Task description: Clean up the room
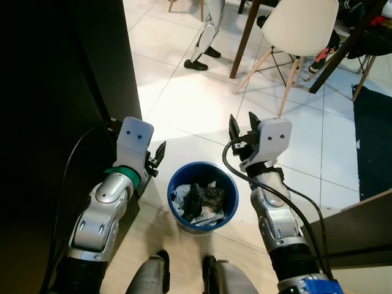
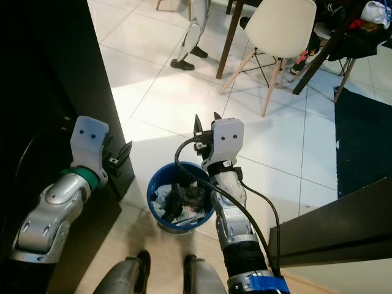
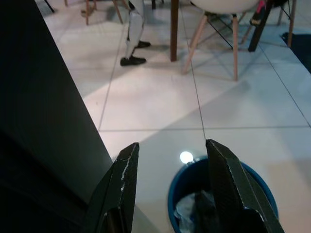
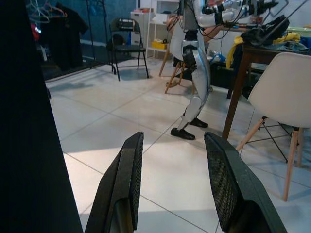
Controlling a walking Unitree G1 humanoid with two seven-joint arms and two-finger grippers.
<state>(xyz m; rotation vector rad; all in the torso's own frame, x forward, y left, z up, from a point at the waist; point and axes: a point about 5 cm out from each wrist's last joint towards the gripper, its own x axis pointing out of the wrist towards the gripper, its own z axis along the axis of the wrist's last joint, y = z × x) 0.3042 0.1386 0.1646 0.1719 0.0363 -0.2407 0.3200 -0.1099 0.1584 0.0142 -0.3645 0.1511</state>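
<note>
Silver arms, white wrist housings, black cables, black-fingered left hand (image 1: 158,160).

Blue bin (image 1: 203,195) on white tiles (image 1: 184,98), holding white and black trash (image 1: 204,199). Flanking the bin, silver arms with black fingers (image 3: 124,184); left arm has a green band (image 1: 122,174), right arm a blue band (image 1: 315,284). Beyond the bin: white chair (image 1: 300,27) on light wood legs, dark brown table leg (image 1: 245,37); black cabinet (image 1: 61,92) left of bin, navy rug (image 1: 373,135) to its right.
</note>
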